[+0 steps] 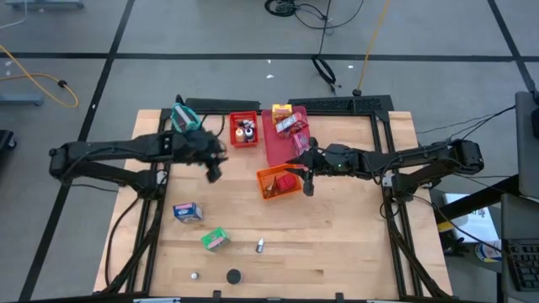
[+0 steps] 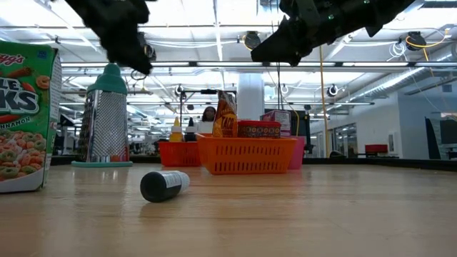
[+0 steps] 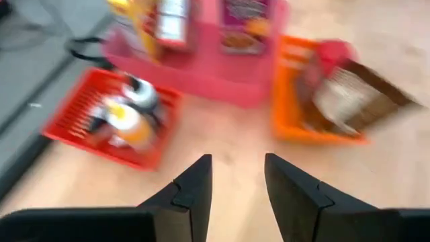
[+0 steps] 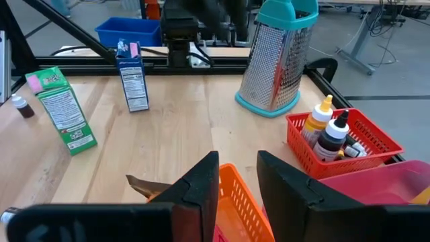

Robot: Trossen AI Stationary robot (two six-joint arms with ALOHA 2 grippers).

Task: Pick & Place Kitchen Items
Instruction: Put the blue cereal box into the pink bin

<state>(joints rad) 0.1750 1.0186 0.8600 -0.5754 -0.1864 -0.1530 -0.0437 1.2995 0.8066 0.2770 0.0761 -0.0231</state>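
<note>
Loose kitchen items stand on the wooden table near its front: a blue carton (image 1: 187, 211), a green carton (image 1: 215, 240), a tiny bottle (image 1: 260, 246) and a black cap (image 1: 233, 275). The red tray (image 1: 244, 132) holds small bottles (image 4: 328, 131). Packets lie in the pink tray (image 1: 285, 135) and the orange tray (image 1: 278, 181). My left gripper (image 1: 214, 172) (image 3: 238, 161) hangs open above bare table, left of the red and orange trays. My right gripper (image 1: 308, 187) (image 4: 238, 158) hangs open over the orange tray's right end. Neither has anything between its fingers.
A teal-framed metal grater (image 1: 181, 118) (image 4: 275, 60) stands upright at the far left, beside the red tray. The three trays cluster at the table's far middle. Bare wood lies between the trays and the loose items, and along the right side.
</note>
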